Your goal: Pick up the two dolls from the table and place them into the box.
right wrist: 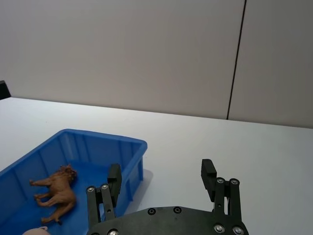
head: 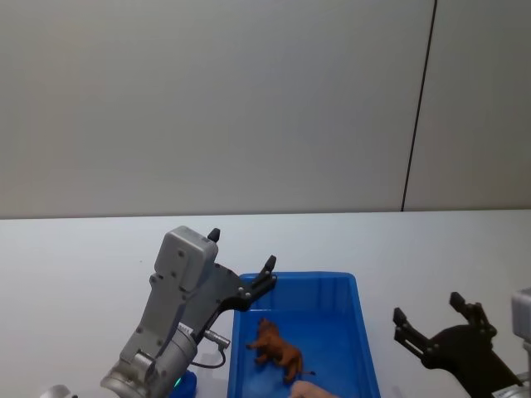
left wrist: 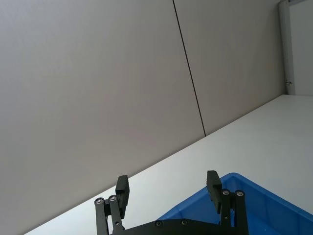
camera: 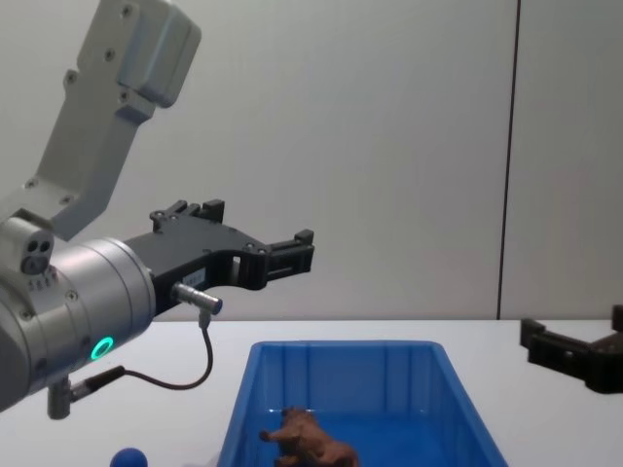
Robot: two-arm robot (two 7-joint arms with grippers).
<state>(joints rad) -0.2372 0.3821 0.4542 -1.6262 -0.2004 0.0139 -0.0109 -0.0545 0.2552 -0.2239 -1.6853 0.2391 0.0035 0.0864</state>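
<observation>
The brown four-legged doll lies inside the blue box. The small deep-blue doll sits on the white table just left of the box, partly hidden by my left arm. My left gripper hangs open and empty above the box's far left corner. To the right of the box, my right gripper is open with nothing in it.
A pale pink rounded thing shows at the box's near end, cut off by the edge of the picture. A grey wall with a dark vertical seam stands behind the table. Bare tabletop lies right of the box.
</observation>
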